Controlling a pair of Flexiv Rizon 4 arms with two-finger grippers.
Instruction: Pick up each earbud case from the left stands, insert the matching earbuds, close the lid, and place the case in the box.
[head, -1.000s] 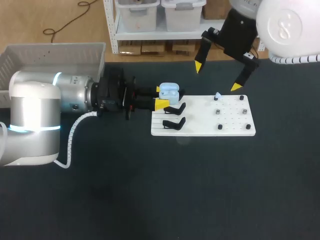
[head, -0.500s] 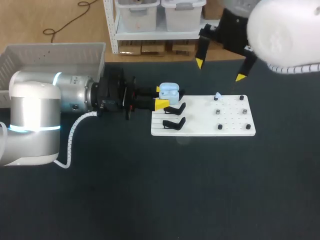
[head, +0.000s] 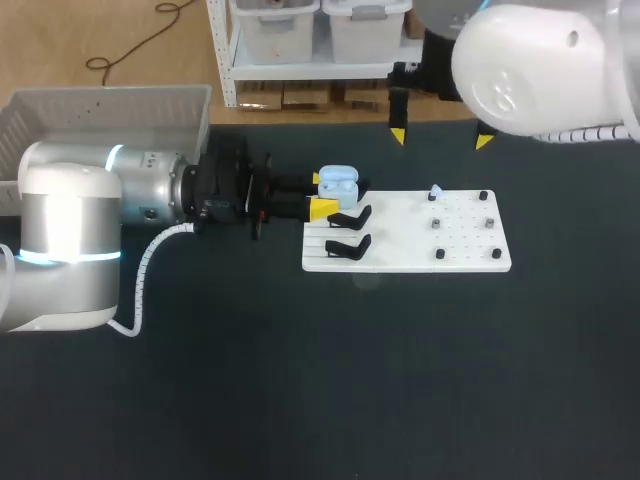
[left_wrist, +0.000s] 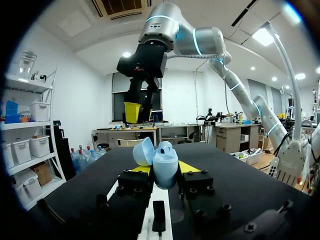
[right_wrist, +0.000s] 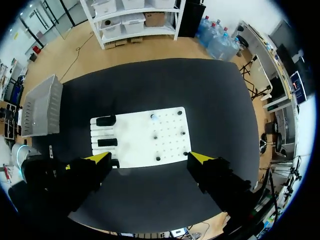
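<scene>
A light blue earbud case with its lid up sits between the yellow fingertips of my left gripper, which is shut on it at the white board's left end. From the left wrist the case stands upright in the left gripper. Two black stands on the board are bare. One pale earbud rests on the board's far right part. High above the board's far edge my right gripper hangs open, holding nothing. From there the board lies ahead of the right gripper.
A grey slatted box stands at the table's far left, also seen from the right wrist as the box. Small dark pegs dot the board's right half. Dark bare tabletop stretches in front of the board.
My right arm has drawn back a little towards the far edge, its open gripper staying at the same height. The left arm and the case have stayed put.
</scene>
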